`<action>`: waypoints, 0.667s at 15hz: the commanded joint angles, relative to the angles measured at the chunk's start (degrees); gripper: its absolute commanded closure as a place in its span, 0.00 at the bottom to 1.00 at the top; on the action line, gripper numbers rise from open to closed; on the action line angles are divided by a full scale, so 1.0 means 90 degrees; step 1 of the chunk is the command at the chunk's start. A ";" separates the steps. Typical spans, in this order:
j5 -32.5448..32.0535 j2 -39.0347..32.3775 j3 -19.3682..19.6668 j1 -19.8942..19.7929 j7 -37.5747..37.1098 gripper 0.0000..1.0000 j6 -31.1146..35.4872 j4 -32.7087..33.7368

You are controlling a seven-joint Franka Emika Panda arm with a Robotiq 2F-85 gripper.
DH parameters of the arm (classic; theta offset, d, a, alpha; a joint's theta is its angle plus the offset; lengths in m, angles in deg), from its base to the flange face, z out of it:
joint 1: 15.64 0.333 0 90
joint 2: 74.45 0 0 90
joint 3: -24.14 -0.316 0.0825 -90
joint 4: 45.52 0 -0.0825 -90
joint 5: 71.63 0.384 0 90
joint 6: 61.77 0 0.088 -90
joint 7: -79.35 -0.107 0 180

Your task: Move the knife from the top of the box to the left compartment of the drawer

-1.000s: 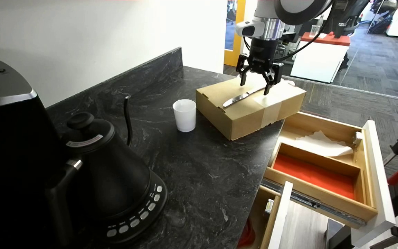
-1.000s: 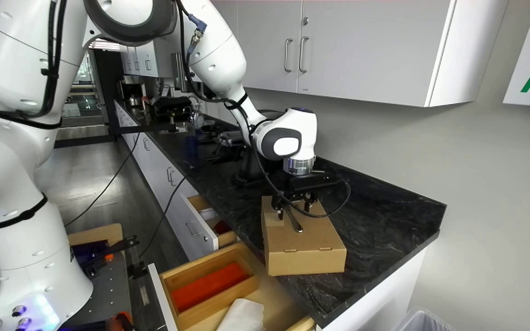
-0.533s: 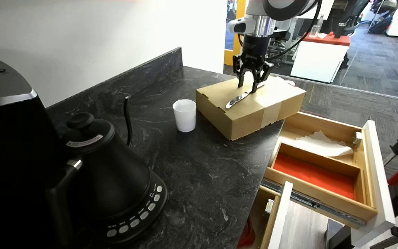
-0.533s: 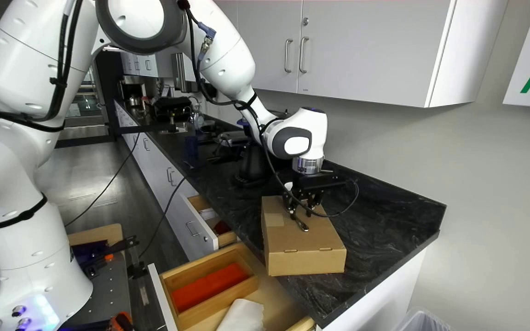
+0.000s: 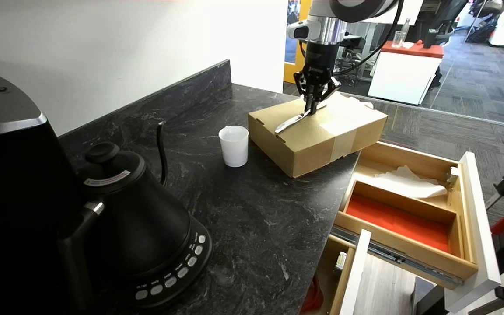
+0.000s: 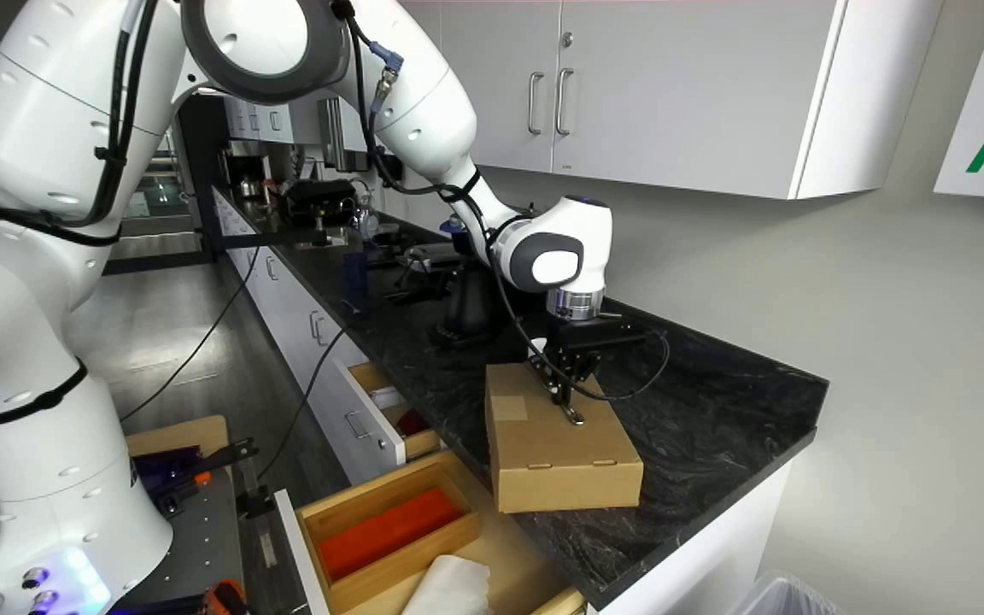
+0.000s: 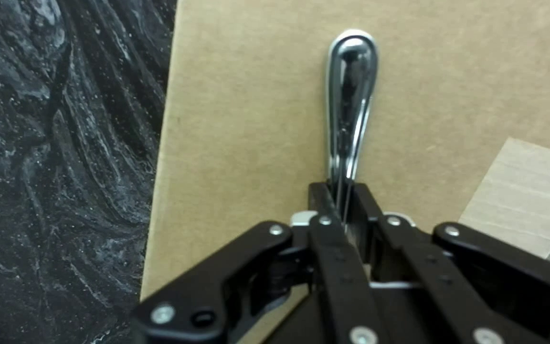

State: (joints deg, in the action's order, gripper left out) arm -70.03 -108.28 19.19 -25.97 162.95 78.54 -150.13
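In an exterior view, the kettle (image 5: 140,214) stood at the left on the worktop (image 5: 243,236). The cup (image 5: 234,148) stood upright near the box (image 5: 320,134), which rested at the worktop's front edge. The knife (image 7: 348,110) was over the box top; contact with it could not be determined. The claw (image 5: 310,110) was nearly closed, gripping the knife's handle at its narrow part. The drawer (image 5: 409,246) stood open beyond the worktop's edge.
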 commanded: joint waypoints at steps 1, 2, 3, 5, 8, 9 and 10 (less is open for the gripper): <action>0.0139 -0.0066 -0.0150 -0.0172 0.0214 0.94 -0.0195 0.0141; 0.0141 -0.0051 -0.0152 -0.0175 0.0218 0.94 -0.0195 0.0124; 0.0139 -0.0034 -0.0149 -0.0174 0.0216 0.94 -0.0197 0.0107; 0.0107 0.0039 -0.0129 -0.0152 0.0185 0.94 -0.0209 0.0056; 0.0085 0.0250 -0.0138 -0.0115 0.0155 0.94 -0.0290 -0.0061; 0.0118 0.0332 -0.0175 -0.0118 0.0170 0.94 -0.0356 -0.0114; 0.0172 0.0405 -0.0233 -0.0140 0.0222 0.93 -0.0381 -0.0184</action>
State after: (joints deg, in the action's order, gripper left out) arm -70.02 -107.85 18.75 -26.04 163.05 77.86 -150.13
